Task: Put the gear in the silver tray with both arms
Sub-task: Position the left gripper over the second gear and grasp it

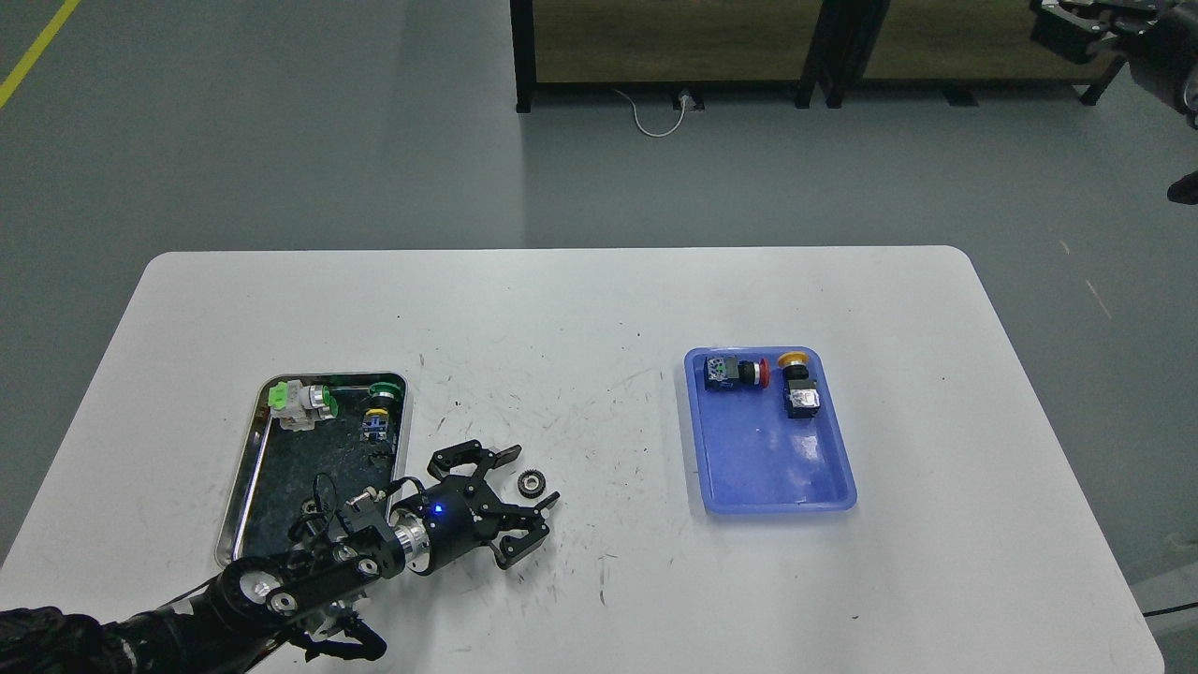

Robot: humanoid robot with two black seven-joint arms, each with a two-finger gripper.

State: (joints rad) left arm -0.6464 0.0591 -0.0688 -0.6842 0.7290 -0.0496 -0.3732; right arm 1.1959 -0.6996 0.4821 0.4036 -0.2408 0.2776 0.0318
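1. The silver tray (pixel 245 449) sits at the desk's (pixel 580 309) left, holding two green-capped switches.
2. The left gripper (pixel 535 477), just right of the tray, is spread open around the small dark gear (pixel 531 483), which lies on the desk.
3. A blue tray (pixel 777 468) holds two switches.
4. The right gripper (pixel 1076 33), top right, looks dark; I cannot tell its state.
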